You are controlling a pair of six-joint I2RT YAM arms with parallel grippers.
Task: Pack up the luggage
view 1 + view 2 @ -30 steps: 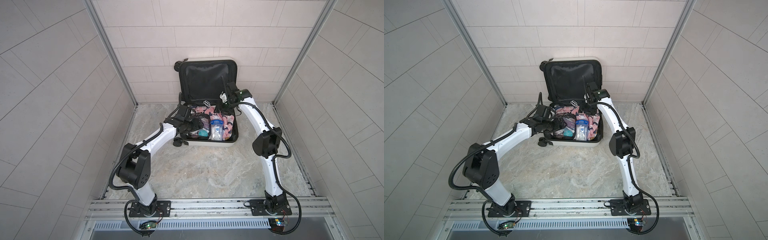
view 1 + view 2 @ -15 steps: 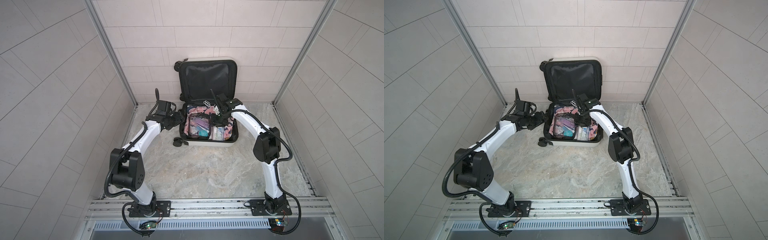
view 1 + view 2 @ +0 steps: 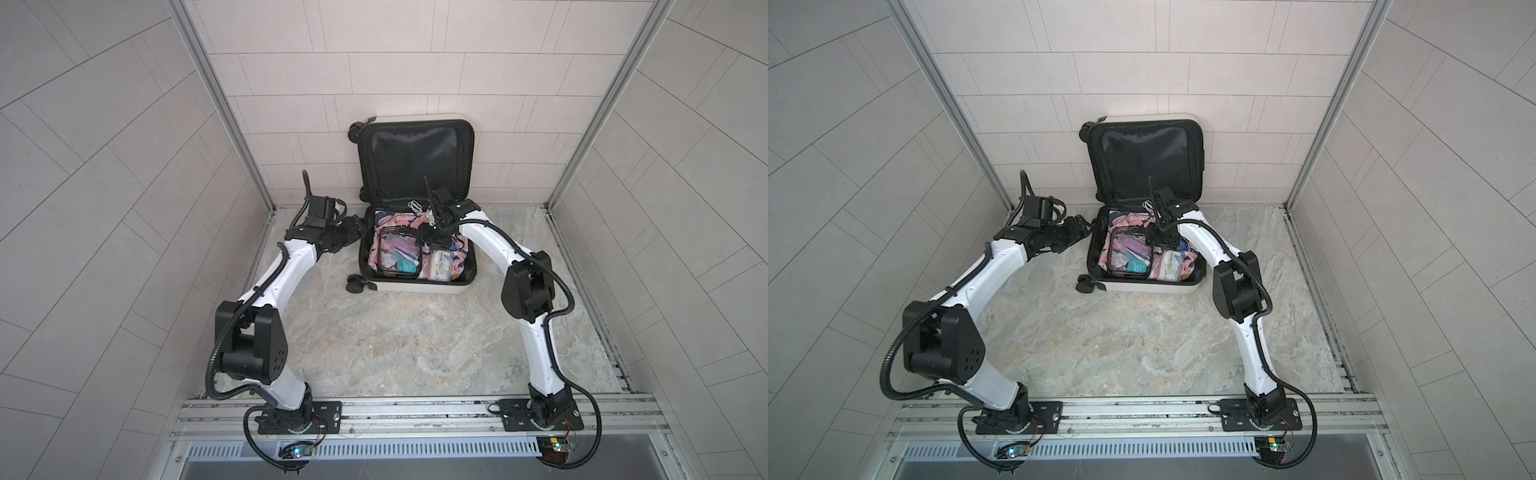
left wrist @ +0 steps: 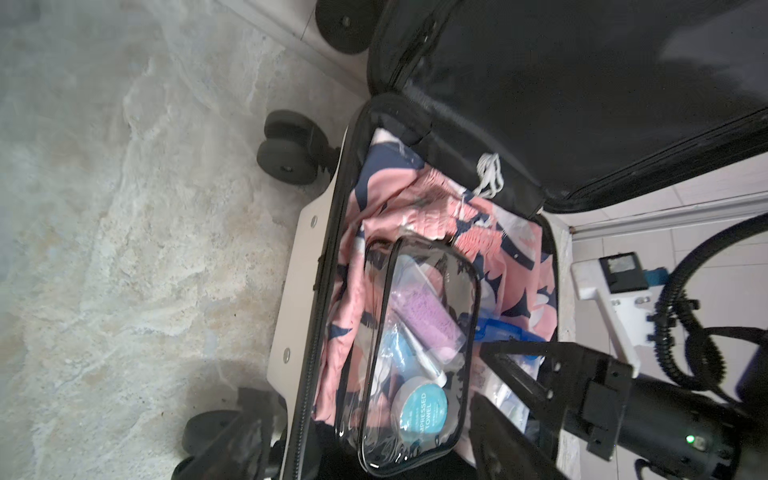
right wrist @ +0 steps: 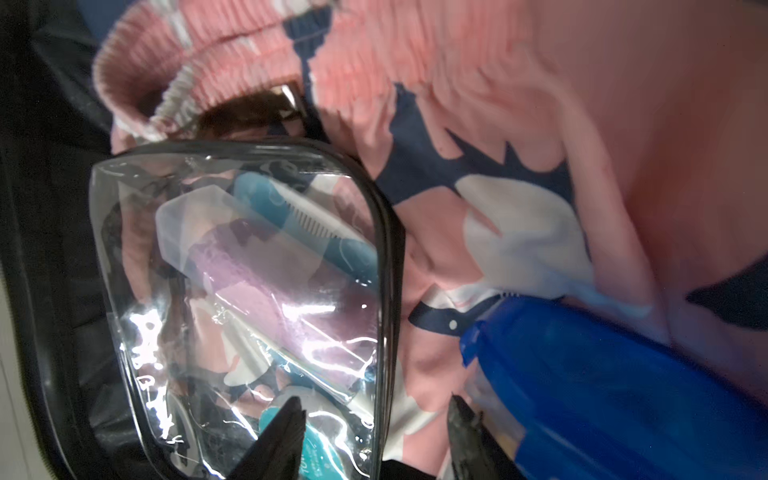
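Observation:
The luggage (image 3: 415, 287) (image 3: 1150, 286) lies open against the back wall, its black-lined lid (image 3: 415, 162) propped upright. Inside, a clear black-trimmed pouch (image 3: 397, 257) (image 4: 419, 353) (image 5: 249, 291) of toiletries rests on a pink and navy garment (image 3: 399, 218) (image 5: 498, 124). My right gripper (image 3: 430, 241) (image 5: 376, 432) hangs open low over the pouch, its tips on either side of the pouch's black edge without pinching it. My left gripper (image 3: 359, 226) (image 4: 365, 457) is open and empty at the case's left rim.
A blue-lidded pack (image 3: 440, 268) (image 5: 623, 395) lies beside the pouch in the case. A black caster (image 3: 355, 284) sticks out at the case's front left corner. Tiled side walls stand close on both sides, and a metal rail (image 3: 415, 415) runs along the front.
My left arm pulled out of the case to its left rim. My right gripper came down from the lid to the pouch and its jaws spread wider.

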